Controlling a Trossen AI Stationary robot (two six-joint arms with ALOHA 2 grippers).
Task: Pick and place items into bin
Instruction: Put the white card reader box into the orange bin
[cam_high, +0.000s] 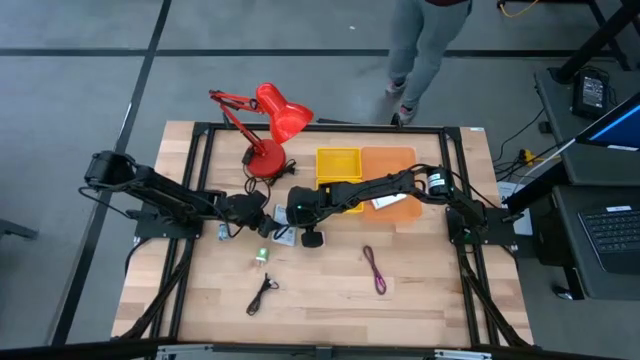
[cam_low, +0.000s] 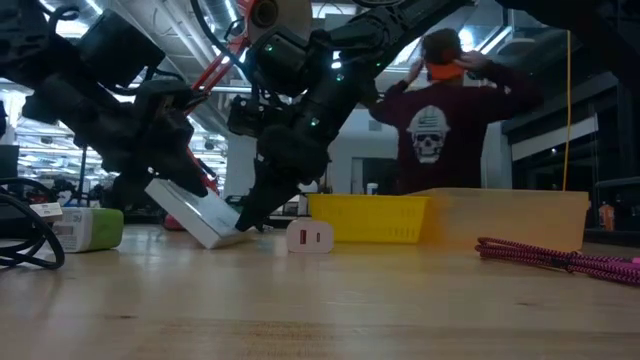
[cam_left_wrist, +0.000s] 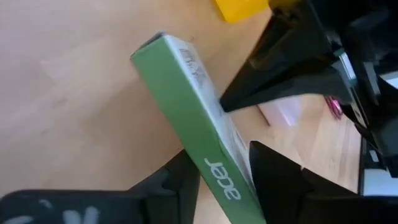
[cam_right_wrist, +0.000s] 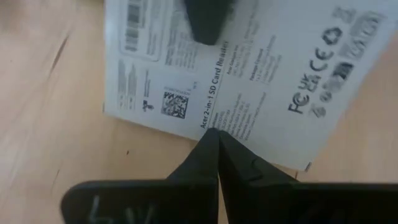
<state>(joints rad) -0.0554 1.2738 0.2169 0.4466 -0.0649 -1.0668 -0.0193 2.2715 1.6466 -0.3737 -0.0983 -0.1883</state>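
Around my wooden table (cam_high: 430, 300) lies grey floor (cam_high: 80, 90); a person (cam_low: 447, 120) stands behind, a laptop (cam_high: 612, 232) beside.

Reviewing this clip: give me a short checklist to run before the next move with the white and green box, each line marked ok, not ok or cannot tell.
1. Left gripper astride the white and green box, a finger on each side: ok.
2. Firm clamp on the box: cannot tell; the fingers may not be fully closed on it.
3. Box off the table: not ok; in the low view it is tilted with its lower end on the wood.
4. Right gripper clear of the box: not ok; its shut fingers are at the box's printed face.
5. Yellow bin unobstructed: cannot tell; the right arm lies across its near side.
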